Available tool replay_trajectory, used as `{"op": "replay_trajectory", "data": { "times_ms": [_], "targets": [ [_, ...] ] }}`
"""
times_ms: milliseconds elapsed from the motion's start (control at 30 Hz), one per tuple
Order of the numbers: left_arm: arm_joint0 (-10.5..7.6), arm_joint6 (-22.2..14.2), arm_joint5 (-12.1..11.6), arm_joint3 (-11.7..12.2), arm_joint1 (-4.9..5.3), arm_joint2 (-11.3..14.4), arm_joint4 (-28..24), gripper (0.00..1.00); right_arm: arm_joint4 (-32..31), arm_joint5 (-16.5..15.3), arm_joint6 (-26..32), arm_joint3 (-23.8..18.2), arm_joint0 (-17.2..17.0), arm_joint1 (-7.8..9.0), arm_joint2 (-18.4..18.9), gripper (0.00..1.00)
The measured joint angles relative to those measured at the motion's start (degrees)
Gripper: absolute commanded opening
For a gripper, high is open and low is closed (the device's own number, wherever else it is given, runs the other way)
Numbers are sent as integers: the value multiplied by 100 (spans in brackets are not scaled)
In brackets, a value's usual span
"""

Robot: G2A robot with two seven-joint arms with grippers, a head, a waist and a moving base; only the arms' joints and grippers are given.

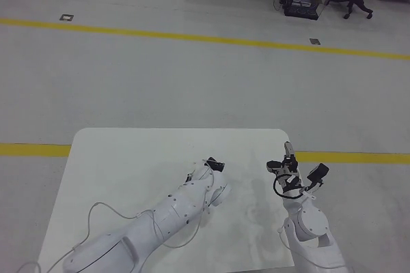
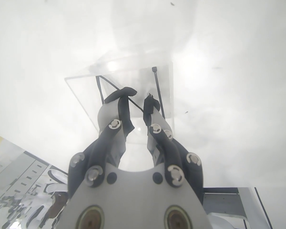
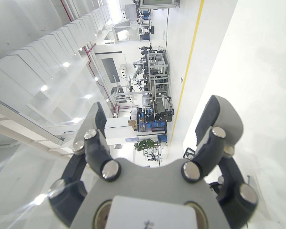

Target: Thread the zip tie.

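Observation:
A clear plastic box (image 2: 82, 97) lies on the white table (image 1: 123, 157) with several black zip ties in it. One zip tie (image 2: 158, 86) lies straight with its square head at the far end. Another zip tie (image 2: 100, 89) is bent, and one of its thin strands runs across under the fingertips. My left gripper (image 2: 140, 97) hangs just over the box, its fingers a small gap apart and open. The left arm (image 1: 201, 188) stands over the table's middle. My right gripper (image 3: 155, 107) is wide open and holds nothing, raised near the table's right edge (image 1: 281, 160).
The table's right edge and near right corner lie close to the right arm. White cables (image 1: 96, 211) trail along the left arm. Yellow floor lines (image 1: 191, 37) run beyond the table.

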Motion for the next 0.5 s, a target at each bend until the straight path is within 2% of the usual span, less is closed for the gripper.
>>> {"op": "replay_trajectory", "data": {
  "times_ms": [267, 367, 500],
  "targets": [
    [-84, -100, 19, -105, 40, -54, 137, 18, 0, 0, 0, 0, 0, 0, 0, 100],
    [-94, -225, -29, -221, 84, -115, 192, 19, 0, 0, 0, 0, 0, 0, 0, 100],
    [-58, -446, -118, -489, 176, -233, 288, 18, 0, 0, 0, 0, 0, 0, 0, 100]
  ]
}}
